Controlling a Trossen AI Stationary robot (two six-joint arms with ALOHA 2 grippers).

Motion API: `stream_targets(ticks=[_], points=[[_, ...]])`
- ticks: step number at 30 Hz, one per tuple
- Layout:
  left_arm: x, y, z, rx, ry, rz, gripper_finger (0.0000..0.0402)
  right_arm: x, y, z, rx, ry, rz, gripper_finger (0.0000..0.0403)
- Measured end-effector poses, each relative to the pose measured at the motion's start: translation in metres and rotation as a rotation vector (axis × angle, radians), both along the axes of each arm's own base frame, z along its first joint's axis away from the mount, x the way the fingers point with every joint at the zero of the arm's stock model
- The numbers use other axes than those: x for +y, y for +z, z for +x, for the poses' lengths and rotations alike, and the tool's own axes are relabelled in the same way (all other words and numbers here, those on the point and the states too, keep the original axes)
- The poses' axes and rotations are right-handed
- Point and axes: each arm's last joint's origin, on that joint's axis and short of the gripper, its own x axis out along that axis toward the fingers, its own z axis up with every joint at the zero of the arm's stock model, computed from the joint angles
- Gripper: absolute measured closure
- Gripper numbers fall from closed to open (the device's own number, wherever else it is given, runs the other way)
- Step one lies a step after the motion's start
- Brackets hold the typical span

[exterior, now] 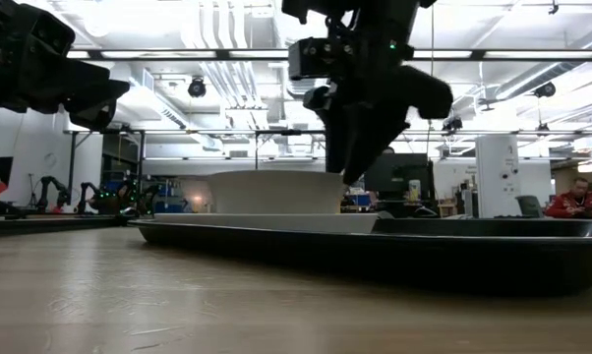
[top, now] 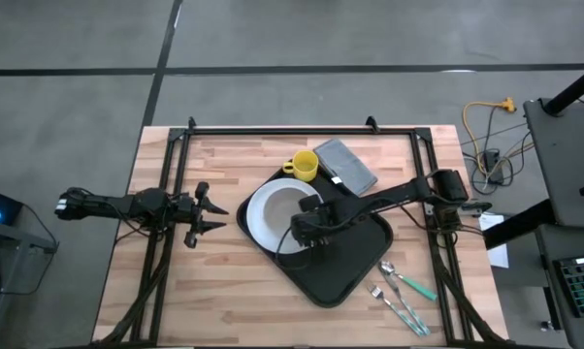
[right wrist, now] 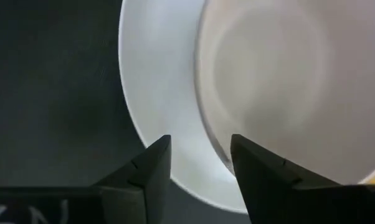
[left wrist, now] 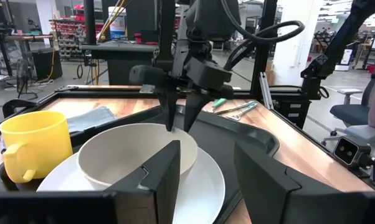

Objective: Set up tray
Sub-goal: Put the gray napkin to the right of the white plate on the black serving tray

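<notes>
**Tray setup: right claw over bowl rim**

Tray (top: 342,260) sits centre of the surface, skewed. Plate (top: 263,228) on its 10 o'clock end, bowl (top: 280,211) on the plate, mug (top: 304,167) at 12, napkin (top: 346,165) at 1. Cutlery (top: 402,292) is off the tray at 4.

Right claw (top: 305,233) is above the bowl's rim at its 5 o'clock side, fingers parted, holding nothing. Left claw (top: 210,212) parked open at 9, clear of the tray.

Judgement: bowl placement or adjustment step. Next: cutlery onto the tray, which needs a low pinch.
</notes>
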Motion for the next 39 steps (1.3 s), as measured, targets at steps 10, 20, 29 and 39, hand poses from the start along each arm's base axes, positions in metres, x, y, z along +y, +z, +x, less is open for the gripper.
stream_targets(ticks=[10,20,29,39], points=[[0.000,0.000,0.000,0.000,0.000,0.000,0.0266,-0.002,0.036,-0.016,-0.068,-0.083,0.038,0.0247],[0.000,0.000,0.000,-0.001,0.000,0.000,0.0266,-0.008,0.060,-0.048,-0.154,-0.120,0.071,0.0254],[0.000,0.000,0.000,0.000,0.000,0.000,0.0266,-0.016,0.072,-0.092,-0.316,-0.129,0.080,0.0265],[0.000,0.000,0.000,0.000,0.000,0.000,0.0266,-0.040,0.057,-0.144,-0.503,-0.400,-0.162,0.0283]])
